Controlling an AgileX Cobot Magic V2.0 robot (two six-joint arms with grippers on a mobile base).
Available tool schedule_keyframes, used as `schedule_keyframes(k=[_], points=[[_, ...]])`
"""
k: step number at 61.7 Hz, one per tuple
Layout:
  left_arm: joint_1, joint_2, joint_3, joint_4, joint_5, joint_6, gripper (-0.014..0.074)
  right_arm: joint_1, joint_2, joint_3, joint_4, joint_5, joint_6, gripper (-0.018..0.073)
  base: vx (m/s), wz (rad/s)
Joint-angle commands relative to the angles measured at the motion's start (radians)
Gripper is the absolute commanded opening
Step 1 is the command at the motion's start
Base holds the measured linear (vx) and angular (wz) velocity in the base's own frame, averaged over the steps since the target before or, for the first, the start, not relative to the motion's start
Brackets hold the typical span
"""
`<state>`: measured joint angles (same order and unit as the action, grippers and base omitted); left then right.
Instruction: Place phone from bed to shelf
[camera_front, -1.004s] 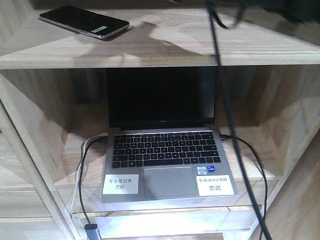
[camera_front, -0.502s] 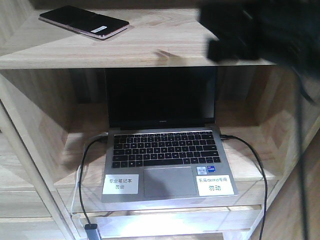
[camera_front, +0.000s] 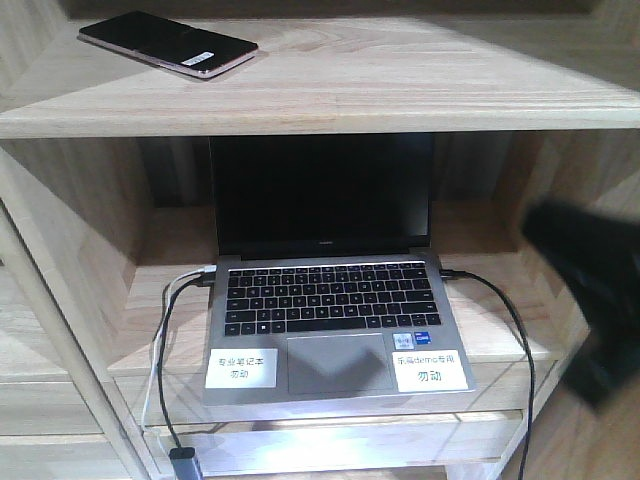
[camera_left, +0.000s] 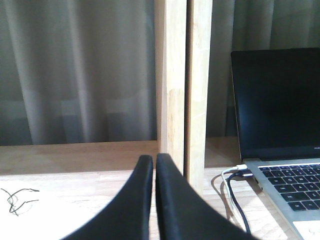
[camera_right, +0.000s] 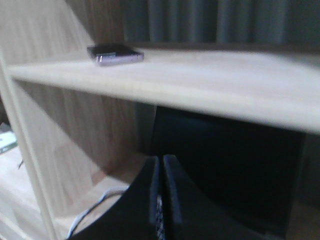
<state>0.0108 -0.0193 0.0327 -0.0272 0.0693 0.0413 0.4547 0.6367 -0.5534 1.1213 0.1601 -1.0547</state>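
Phone (camera_front: 168, 44) lying flat on shelf (camera_front: 400, 90) top board above laptop (camera_front: 335, 300), both grippers (camera_left: 154, 165) (camera_right: 161, 167) closed and empty; placement seemingly done, only arm retreat remaining.

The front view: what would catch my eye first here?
Probably the open grey laptop, dark-screened, sitting in the wooden shelf's lower compartment with cables plugged into both sides. Next, the black phone lying flat on the board above, towards its left end. A blurred dark arm intrudes at the right edge.
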Motion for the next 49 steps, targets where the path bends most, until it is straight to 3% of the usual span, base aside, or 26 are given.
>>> schedule_keyframes(k=[1,17,49], points=[[0.002,-0.006,-0.025,-0.01,-0.076,-0.009,0.0001,-0.003,-0.064,0.048,0.012,-0.047,-0.007,-0.0005,0.0,0.0],[0.002,-0.006,-0.025,-0.01,-0.076,-0.009,0.0001,-0.003,-0.198,0.193,0.016,-0.048,-0.007,-0.0005,0.0,0.0],[0.002,-0.006,-0.025,-0.01,-0.076,-0.009,0.0001,-0.003,-0.21,0.196,0.016,-0.039,-0.007,-0.0005,0.0,0.0]])
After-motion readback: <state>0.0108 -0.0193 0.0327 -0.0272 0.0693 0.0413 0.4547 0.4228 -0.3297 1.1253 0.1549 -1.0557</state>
